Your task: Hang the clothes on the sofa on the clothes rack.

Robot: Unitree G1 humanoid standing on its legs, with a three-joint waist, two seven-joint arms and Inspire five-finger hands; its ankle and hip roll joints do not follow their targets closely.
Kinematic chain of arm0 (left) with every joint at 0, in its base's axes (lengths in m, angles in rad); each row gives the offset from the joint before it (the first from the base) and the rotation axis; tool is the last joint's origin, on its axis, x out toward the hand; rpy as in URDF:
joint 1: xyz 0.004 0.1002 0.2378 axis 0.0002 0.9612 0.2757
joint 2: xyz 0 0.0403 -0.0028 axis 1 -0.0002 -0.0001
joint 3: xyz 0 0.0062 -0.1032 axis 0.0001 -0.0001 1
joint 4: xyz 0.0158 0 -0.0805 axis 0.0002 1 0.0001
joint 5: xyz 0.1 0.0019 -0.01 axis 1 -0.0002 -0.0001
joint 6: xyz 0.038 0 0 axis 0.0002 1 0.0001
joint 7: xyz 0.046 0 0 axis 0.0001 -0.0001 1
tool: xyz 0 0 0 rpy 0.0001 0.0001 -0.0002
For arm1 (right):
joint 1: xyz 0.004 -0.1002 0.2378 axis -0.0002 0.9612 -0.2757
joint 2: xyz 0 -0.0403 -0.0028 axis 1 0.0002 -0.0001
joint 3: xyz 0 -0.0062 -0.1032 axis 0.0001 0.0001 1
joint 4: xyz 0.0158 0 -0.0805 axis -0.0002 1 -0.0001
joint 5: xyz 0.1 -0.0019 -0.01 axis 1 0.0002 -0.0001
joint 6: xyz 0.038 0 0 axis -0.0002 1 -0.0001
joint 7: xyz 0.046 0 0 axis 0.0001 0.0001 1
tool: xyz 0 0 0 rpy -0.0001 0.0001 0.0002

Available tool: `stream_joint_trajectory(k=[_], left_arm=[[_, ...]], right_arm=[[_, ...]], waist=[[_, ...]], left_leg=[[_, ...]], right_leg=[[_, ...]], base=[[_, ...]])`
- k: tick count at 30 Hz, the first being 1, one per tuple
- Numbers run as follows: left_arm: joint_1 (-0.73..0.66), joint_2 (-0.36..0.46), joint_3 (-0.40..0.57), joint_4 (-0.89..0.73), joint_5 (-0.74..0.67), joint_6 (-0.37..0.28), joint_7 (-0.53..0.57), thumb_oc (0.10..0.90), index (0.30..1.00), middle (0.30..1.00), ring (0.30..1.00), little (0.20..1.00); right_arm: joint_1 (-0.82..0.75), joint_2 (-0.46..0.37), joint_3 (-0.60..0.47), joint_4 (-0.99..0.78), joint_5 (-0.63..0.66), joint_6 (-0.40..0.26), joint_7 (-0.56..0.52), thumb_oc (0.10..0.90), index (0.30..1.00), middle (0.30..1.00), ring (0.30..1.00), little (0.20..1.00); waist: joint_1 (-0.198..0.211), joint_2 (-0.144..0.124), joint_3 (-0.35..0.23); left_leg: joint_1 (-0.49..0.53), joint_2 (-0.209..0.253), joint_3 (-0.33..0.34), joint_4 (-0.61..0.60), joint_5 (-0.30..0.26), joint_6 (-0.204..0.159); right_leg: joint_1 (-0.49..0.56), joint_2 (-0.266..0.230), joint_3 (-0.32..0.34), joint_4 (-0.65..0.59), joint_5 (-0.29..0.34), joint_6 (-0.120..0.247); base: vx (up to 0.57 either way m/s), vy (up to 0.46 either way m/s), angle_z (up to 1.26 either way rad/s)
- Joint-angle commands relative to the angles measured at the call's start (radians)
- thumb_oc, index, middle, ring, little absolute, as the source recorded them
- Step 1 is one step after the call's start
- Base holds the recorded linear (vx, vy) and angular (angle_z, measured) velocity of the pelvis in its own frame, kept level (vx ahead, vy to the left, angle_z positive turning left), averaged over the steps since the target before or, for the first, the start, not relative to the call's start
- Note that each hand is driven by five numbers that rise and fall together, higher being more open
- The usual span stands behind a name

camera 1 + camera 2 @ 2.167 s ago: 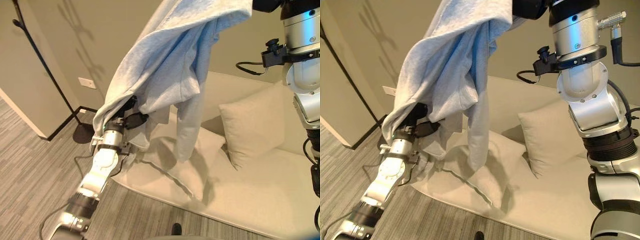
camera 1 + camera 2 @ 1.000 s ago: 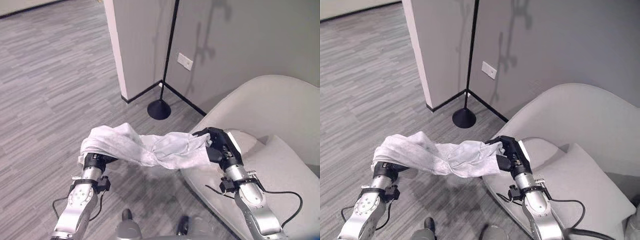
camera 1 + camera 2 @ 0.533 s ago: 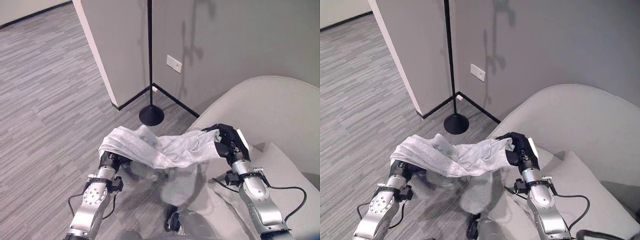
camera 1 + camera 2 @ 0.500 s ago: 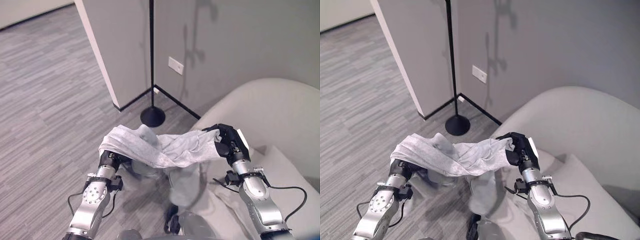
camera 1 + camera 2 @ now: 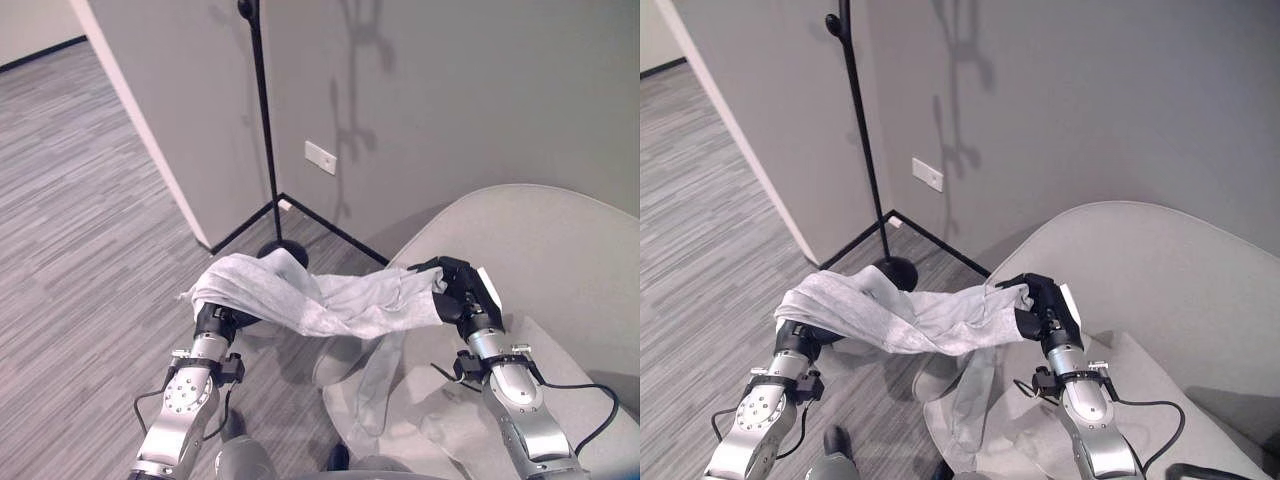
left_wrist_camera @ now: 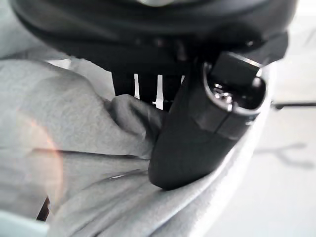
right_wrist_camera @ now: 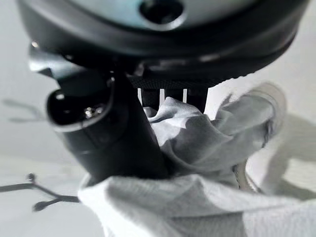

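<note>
Garment (image 5: 320, 300) stretched left-right, pale grey, bunched (sleeve dangling); left hand (image 5: 215, 322) and right hand (image 5: 462, 296) both clenched on ends; rack (image 5: 262, 120) far.

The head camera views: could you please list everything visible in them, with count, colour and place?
Garment: one, light grey, stretched between both hands, part hanging down towards the sofa.
Clothes rack: one, black pole on a round base, in the wall corner beyond the garment.
Sofa: one, pale grey, on the right.
Cushion: one, pale grey, on the sofa seat.
Wall socket: one, white, low on the wall.
Left hand: dark, shut on the garment's left end.
Right hand: dark, shut on its right end.
</note>
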Motion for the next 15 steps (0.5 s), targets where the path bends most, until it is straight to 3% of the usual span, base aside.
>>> stream_joint_trajectory(k=[1, 4, 8, 9, 10, 11, 12, 13, 14, 15], left_arm=[[-0.072, 0.010, 0.051, -0.124, 0.002, -0.148, 0.046, 0.400, 0.300, 0.300, 0.300, 0.300], [-0.083, 0.020, 0.049, -0.122, 0.017, -0.157, 0.048, 0.400, 0.300, 0.300, 0.300, 0.300], [-0.102, 0.033, 0.023, -0.110, 0.046, -0.164, 0.036, 0.400, 0.300, 0.300, 0.300, 0.300], [-0.137, 0.054, 0.003, -0.088, 0.080, -0.161, 0.056, 0.400, 0.300, 0.300, 0.300, 0.300], [-0.168, 0.091, 0.008, -0.081, 0.118, -0.154, 0.083, 0.400, 0.300, 0.300, 0.300, 0.300], [-0.172, 0.111, 0.025, -0.087, 0.136, -0.150, 0.097, 0.400, 0.300, 0.300, 0.300, 0.300], [-0.160, 0.139, 0.058, -0.107, 0.151, -0.153, 0.111, 0.400, 0.300, 0.300, 0.300, 0.300], [-0.160, 0.140, 0.059, -0.108, 0.150, -0.153, 0.110, 0.400, 0.300, 0.300, 0.300, 0.300], [-0.154, 0.145, 0.074, -0.114, 0.158, -0.150, 0.118, 0.400, 0.300, 0.300, 0.300, 0.300], [-0.123, 0.145, 0.088, -0.121, 0.151, -0.147, 0.116, 0.400, 0.300, 0.300, 0.300, 0.300]], right_arm=[[-0.076, -0.073, -0.024, -0.104, 0.033, -0.122, -0.019, 0.400, 0.300, 0.300, 0.300, 0.300], [-0.093, -0.071, -0.011, -0.085, 0.030, -0.122, -0.015, 0.400, 0.300, 0.300, 0.300, 0.300], [-0.069, -0.056, -0.037, -0.078, -0.006, -0.105, -0.011, 0.400, 0.300, 0.300, 0.300, 0.300], [-0.051, -0.025, -0.052, -0.071, -0.045, -0.092, -0.036, 0.400, 0.300, 0.300, 0.300, 0.300], [-0.065, 0.011, -0.051, -0.027, -0.058, -0.079, -0.070, 0.400, 0.300, 0.300, 0.300, 0.300], [-0.075, 0.023, -0.045, -0.021, -0.067, -0.071, -0.077, 0.400, 0.300, 0.300, 0.300, 0.300], [-0.084, 0.029, -0.047, -0.030, -0.079, -0.073, -0.083, 0.400, 0.300, 0.300, 0.300, 0.300], [-0.084, 0.030, -0.047, -0.030, -0.080, -0.073, -0.084, 0.400, 0.300, 0.300, 0.300, 0.300], [-0.089, 0.025, -0.060, -0.039, -0.098, -0.077, -0.095, 0.400, 0.300, 0.300, 0.300, 0.300], [-0.077, 0.029, -0.068, -0.055, -0.110, -0.070, -0.089, 0.400, 0.300, 0.300, 0.300, 0.300]], waist=[[0.025, 0.064, -0.031], [0.037, 0.077, -0.038], [0.028, 0.071, -0.064], [0.023, 0.048, -0.069], [0.018, 0.041, -0.076], [0.022, 0.037, -0.078], [0.026, 0.046, -0.080], [0.027, 0.043, -0.080], [0.034, 0.051, -0.085], [0.016, 0.055, -0.080]], left_leg=[[0.001, 0.063, -0.120, -0.023, 0.115, -0.055], [-0.002, 0.052, -0.169, -0.010, 0.119, -0.064], [-0.066, 0.015, -0.149, 0.188, 0.008, -0.043], [-0.076, -0.058, -0.137, 0.264, -0.059, 0.004], [-0.057, -0.102, -0.104, 0.266, -0.094, 0.067], [-0.033, -0.130, -0.076, 0.257, -0.108, 0.098], [0.028, -0.169, -0.025, 0.224, -0.123, 0.142], [0.029, -0.173, -0.022, 0.219, -0.117, 0.146], [0.057, -0.194, 0.014, 0.197, -0.128, 0.163], [0.140, -0.240, 0.050, 0.130, -0.134, 0.189]], right_leg=[[0.050, -0.142, -0.029, -0.041, -0.025, 0.111], [0.069, -0.167, 0.011, -0.017, -0.045, 0.130], [0.086, -0.239, 0.047, 0.057, -0.079, 0.156], [0.043, -0.292, 0.067, 0.148, -0.012, 0.166], [-0.029, -0.328, 0.077, 0.255, 0.100, 0.154], [-0.073, -0.350, 0.082, 0.320, 0.145, 0.145], [-0.136, -0.397, 0.014, 0.426, 0.213, 0.126], [-0.139, -0.401, 0.016, 0.425, 0.217, 0.127], [-0.143, -0.425, -0.057, 0.465, 0.205, 0.124], [-0.176, -0.390, -0.115, 0.538, 0.157, 0.115]], base=[[0.37, 0.395, -0.72], [0.32, 0.423, -0.73], [0.29, 0.530, -0.53], [0.27, 0.685, -0.07], [0.33, 0.884, -0.43], [0.29, 0.950, -0.37], [0.17, 0.616, -0.69], [0.18, 0.636, -1.07], [0.23, 0.647, -1.09], [0.31, 0.836, -0.90]])
